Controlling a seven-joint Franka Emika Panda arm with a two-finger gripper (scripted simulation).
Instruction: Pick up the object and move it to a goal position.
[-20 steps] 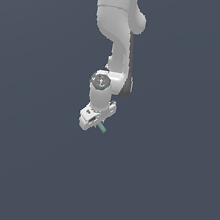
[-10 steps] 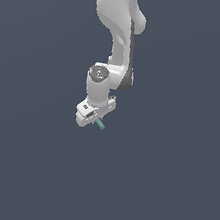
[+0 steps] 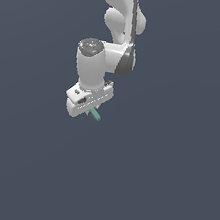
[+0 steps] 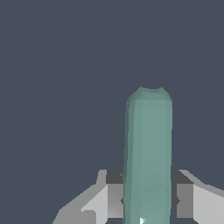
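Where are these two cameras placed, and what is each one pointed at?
Exterior view: off the arm, its exact spot unknown; it looks at the white arm, its gripper and a teal stick poking out below, against plain grey.
Wrist view: on the wrist, looking along the gripper; grey fingers flank the teal stick.
Shared: the gripper and the stick it clamps.

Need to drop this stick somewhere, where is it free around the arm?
Only the white pincer gripping the thin teal-green stick breaks the plain grey ground. Every side of it is bare; there is no crowding beneath the arm.
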